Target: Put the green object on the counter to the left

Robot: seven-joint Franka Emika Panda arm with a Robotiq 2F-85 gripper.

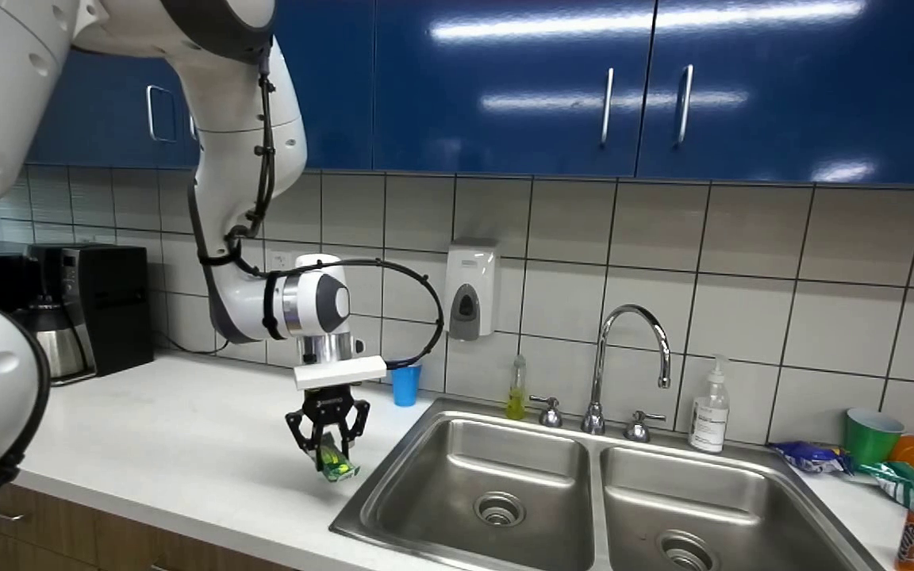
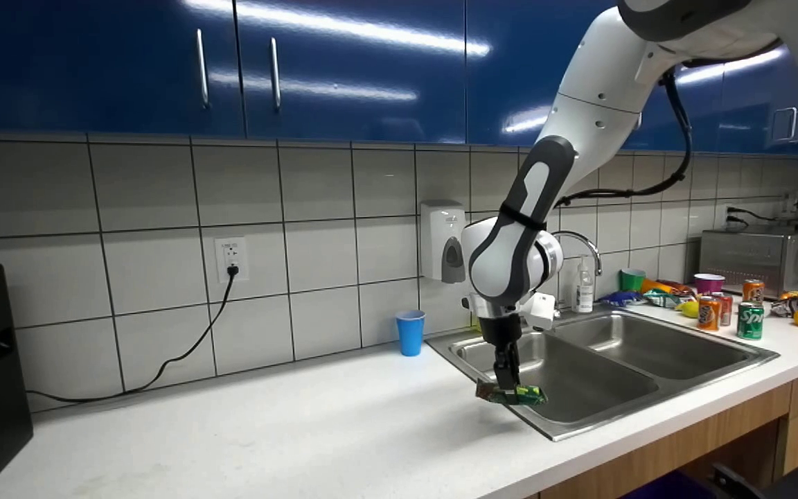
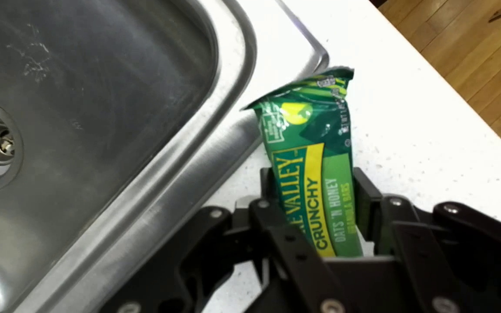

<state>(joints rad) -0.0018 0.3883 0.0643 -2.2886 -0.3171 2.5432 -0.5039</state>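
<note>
One green packet point(image 3: 313, 161) is pinched in my gripper point(image 1: 333, 454), the fingers point(image 3: 367, 198) closed in to its width, one along each long side. I hold it above the counter point(image 1: 171, 432), near the sink point(image 1: 595, 507). In the wrist view the packet's far end, toward 12 o'clock, overlaps the corner of the steel rim point(image 3: 222, 150); the basin point(image 3: 102, 87) lies at 9, and the counter's front edge point(image 3: 444, 87) slants past at 2, with wooden floor point(image 3: 476, 74) beyond. From the packet in an exterior view, the blue cup point(image 1: 405, 385) stands near, between 1 and 2, and my widest room to move runs along the counter from 9 to 10, as far as the black coffee machine point(image 1: 112, 309). The faucet point(image 1: 598, 381) rises well apart, between 2 and 3. Soda cans point(image 2: 750, 321) stand past the sink in an exterior view.
</note>
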